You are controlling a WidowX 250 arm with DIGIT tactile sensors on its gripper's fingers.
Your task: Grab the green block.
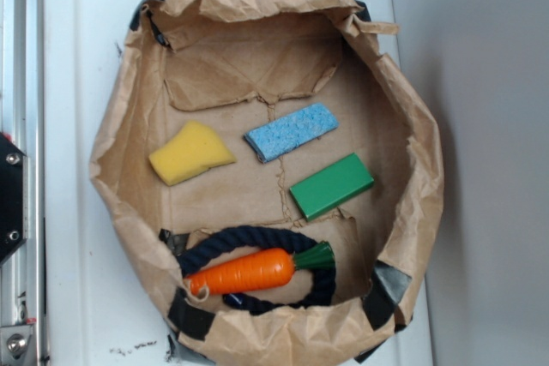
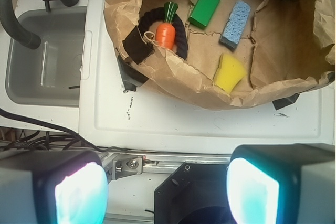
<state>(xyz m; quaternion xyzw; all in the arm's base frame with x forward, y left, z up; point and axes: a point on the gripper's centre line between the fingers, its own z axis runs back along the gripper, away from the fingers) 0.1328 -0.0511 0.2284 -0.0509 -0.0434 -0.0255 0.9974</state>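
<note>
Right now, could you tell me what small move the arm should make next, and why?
Probably advance the open hand over the paper bag's rim toward the green block, because the hand sits outside the bag, far from the block.

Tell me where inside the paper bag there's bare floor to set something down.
Most open: the bag's back floor, beyond the yellow sponge and blue sponge. A smaller patch lies between yellow sponge and green block. The front is crowded by the rope ring and carrot.
</note>
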